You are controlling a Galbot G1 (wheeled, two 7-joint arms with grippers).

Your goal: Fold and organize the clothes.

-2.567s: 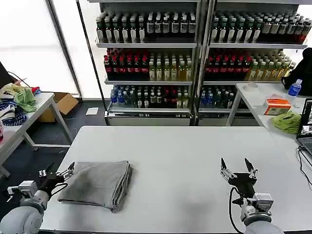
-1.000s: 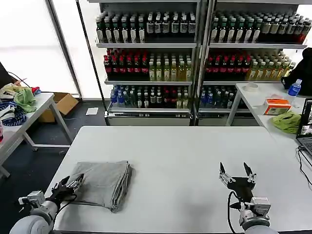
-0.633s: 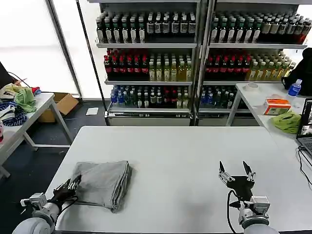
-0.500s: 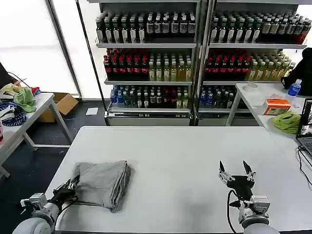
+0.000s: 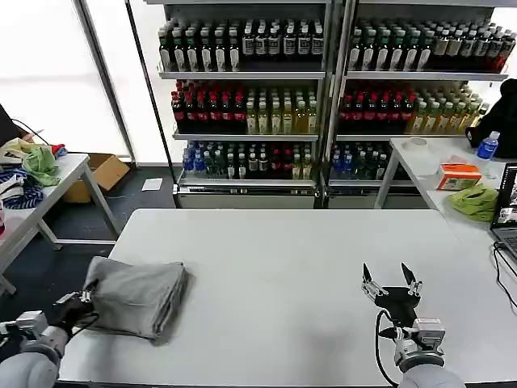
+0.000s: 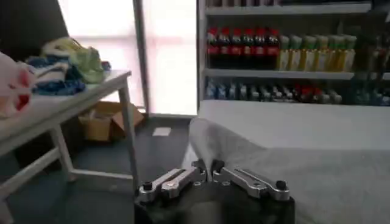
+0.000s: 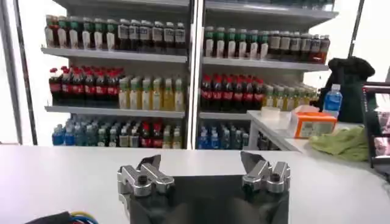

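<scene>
A folded light grey shirt (image 5: 136, 295) lies at the front left corner of the white table (image 5: 283, 242), partly over the left edge. My left gripper (image 5: 83, 297) is shut on its near left edge. In the left wrist view the jaws are pinched on a ridge of the grey cloth (image 6: 256, 152) at the left gripper (image 6: 208, 168). My right gripper (image 5: 390, 283) stands open above the table's front right, holding nothing. In the right wrist view the right gripper (image 7: 202, 167) has its jaws wide apart over bare table.
A side table (image 5: 56, 174) at the left carries green and blue-and-white cloths. Drink shelves (image 5: 323, 89) stand behind. Another table at the right holds an orange box (image 5: 459, 175), a green cloth (image 5: 477, 200) and a laptop edge (image 5: 507, 218).
My left gripper closed on the shirt's left edge and dragged the folded shirt left toward the table's corner. The right gripper stayed nearly in place, open.
</scene>
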